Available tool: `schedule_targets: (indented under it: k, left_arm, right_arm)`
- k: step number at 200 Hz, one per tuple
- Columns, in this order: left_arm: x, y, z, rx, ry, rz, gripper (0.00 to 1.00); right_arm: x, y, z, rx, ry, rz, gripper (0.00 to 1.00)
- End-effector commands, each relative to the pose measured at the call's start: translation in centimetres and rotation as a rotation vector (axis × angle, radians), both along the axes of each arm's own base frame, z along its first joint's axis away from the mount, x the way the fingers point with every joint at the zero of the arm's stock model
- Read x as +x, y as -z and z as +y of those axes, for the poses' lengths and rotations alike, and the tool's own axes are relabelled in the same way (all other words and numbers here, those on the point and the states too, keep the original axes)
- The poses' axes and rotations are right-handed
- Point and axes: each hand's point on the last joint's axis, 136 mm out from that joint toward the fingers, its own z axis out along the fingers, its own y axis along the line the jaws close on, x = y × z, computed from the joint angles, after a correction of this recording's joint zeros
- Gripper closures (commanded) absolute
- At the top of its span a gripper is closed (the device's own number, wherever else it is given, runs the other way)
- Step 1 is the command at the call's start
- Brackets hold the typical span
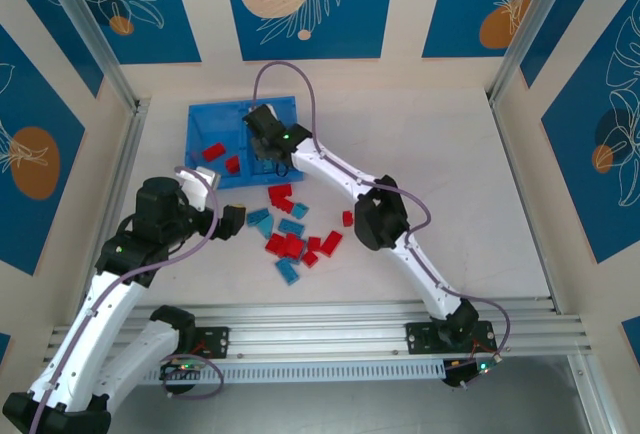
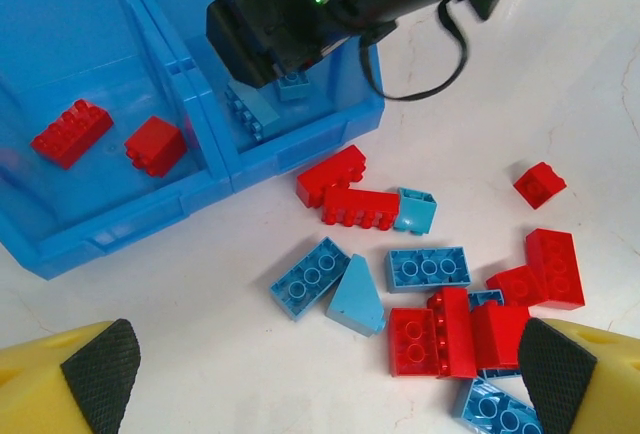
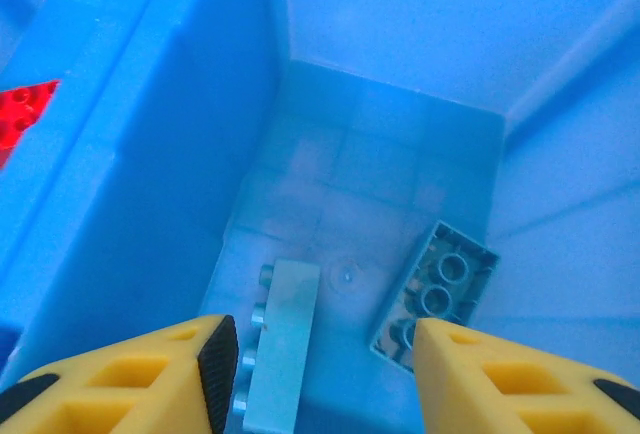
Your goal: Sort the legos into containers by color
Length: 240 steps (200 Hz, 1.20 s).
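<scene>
Inside the right compartment of the tray, the right pincer stands released over a light blue brick, to separate blue from red.

Tray bright blue; legos red and light blue; fingers yellow, pads black; table white; walls blue-cream leafy

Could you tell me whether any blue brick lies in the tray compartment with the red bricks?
No, that compartment holds just two red bricks.

tray right compartment: mostly under right arm | pale brick: cut by bottom edge | red brick: cut left
</scene>
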Motion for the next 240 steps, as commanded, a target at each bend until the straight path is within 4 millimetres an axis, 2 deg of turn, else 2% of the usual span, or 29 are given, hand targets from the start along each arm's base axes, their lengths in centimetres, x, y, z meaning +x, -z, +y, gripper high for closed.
schedule_targets:
  k: [1, 14, 16, 23, 25, 35, 49, 57, 84, 88, 111, 127, 149, 166, 186, 206, 240]
  left_arm:
    - [0.3, 0.0, 0.6, 0.011, -0.030, 0.005, 0.00]
    - [0.4, 0.2, 0.6, 0.013, -0.034, 0.013, 0.00]
    - [0.4, 0.2, 0.6, 0.013, -0.035, 0.014, 0.00]
    - [0.4, 0.4, 0.6, 0.013, -0.036, 0.020, 0.00]
    - [0.4, 0.3, 0.6, 0.012, -0.036, 0.020, 0.00]
    - [0.4, 0.4, 0.6, 0.008, -0.038, 0.026, 0.00]
    - [0.4, 0.2, 0.3, -0.034, -0.051, 0.045, 0.00]
    - [0.2, -0.1, -0.6, -0.088, -0.024, 0.057, 0.00]
    - [0.2, -0.8, -4.2, -0.326, -0.004, 0.179, 0.00]
    - [0.3, -0.8, -4.8, -0.345, -0.003, 0.196, 0.00]
    - [0.6, -0.2, -8.8, -0.296, 0.016, 0.228, 0.00]
    - [1.4, 1.2, -12.1, -0.241, 0.018, 0.277, 0.00]
    - [2.5, 4.5, -17.1, -0.145, -0.009, 0.372, 0.00]
    - [3.2, 6.9, -20.5, -0.095, -0.054, 0.413, 0.07]
    - [4.3, 9.5, -23.3, -0.041, -0.108, 0.447, 0.15]
    - [5.3, 11.8, -25.5, -0.015, -0.138, 0.482, 0.20]
    - [6.1, 15.3, -27.9, 0.012, -0.143, 0.546, 0.22]
  right_arm:
    - [-2.6, -9.9, -0.9, 0.130, -0.035, -0.052, 0.49]
    - [-4.8, -12.5, -1.2, 0.182, -0.096, -0.038, 0.48]
    - [-5.1, -12.3, -1.2, 0.183, -0.107, -0.029, 0.47]
    - [-6.6, -13.7, -1.7, 0.210, -0.139, -0.020, 0.47]
    - [-7.0, -13.5, -1.7, 0.209, -0.146, -0.008, 0.47]
    - [-9.1, -15.3, -2.6, 0.248, -0.184, -0.003, 0.46]
    - [-12.0, -16.1, -4.8, 0.285, -0.198, 0.015, 0.44]
    - [-13.5, -16.5, -6.3, 0.313, -0.186, 0.018, 0.43]
    - [-18.4, -15.2, -12.4, 0.427, -0.098, 0.095, 0.34]
    - [-19.1, -14.5, -13.4, 0.437, -0.081, 0.113, 0.33]
    - [-22.3, -11.6, -18.1, 0.470, 0.028, 0.188, 0.29]
    - [-24.3, -8.6, -21.3, 0.448, 0.128, 0.227, 0.29]
    - [-26.8, -4.5, -24.6, 0.459, 0.259, 0.292, 0.23]
    - [-28.5, -2.4, -26.8, 0.478, 0.349, 0.334, 0.12]
    - [-30.0, -0.8, -29.1, 0.482, 0.447, 0.361, 0.00]
    - [-31.1, -0.2, -30.4, 0.480, 0.487, 0.370, 0.00]
    - [-31.9, -0.4, -31.0, 0.481, 0.478, 0.365, 0.00]
